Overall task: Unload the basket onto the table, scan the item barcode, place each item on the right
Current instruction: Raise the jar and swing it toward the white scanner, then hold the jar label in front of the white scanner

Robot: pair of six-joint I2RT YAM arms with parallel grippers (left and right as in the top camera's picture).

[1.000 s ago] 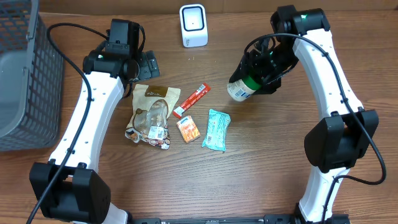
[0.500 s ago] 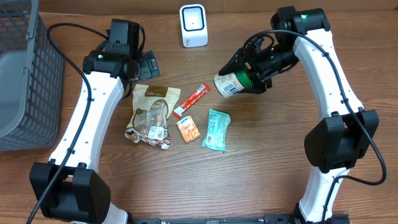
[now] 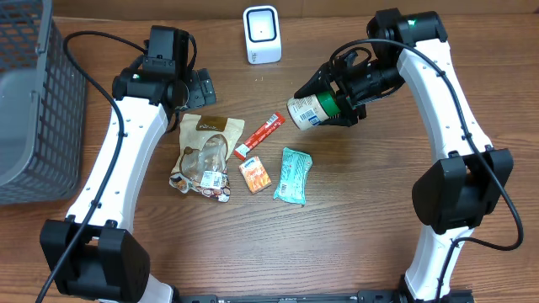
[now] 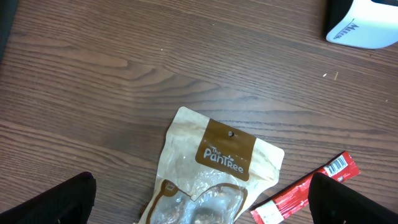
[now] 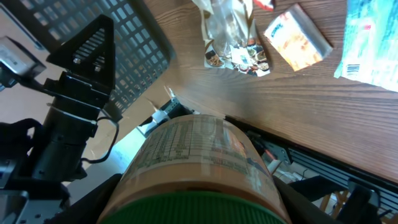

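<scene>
The item is a jar (image 3: 308, 110) with a green lid and a printed label, held off the table and lying on its side, its base turned left. My right gripper (image 3: 341, 99) is shut on it near the lid. In the right wrist view the jar (image 5: 199, 155) fills the space between the fingers (image 5: 96, 202). The white barcode scanner (image 3: 262, 34) stands at the back centre, up and left of the jar. My left gripper (image 3: 199, 87) hangs open over the top of a tan snack bag (image 4: 211, 168), holding nothing; the scanner's corner (image 4: 367, 25) shows at the upper right.
On the table lie the snack bag (image 3: 205, 156), a red stick packet (image 3: 259, 135), a small orange packet (image 3: 254, 174) and a teal packet (image 3: 293, 175). A grey wire basket (image 3: 34, 101) stands along the left edge.
My right arm has turned the jar a little, its base more to the left, and carried it left and slightly up, towards the scanner. The left arm has not moved.
</scene>
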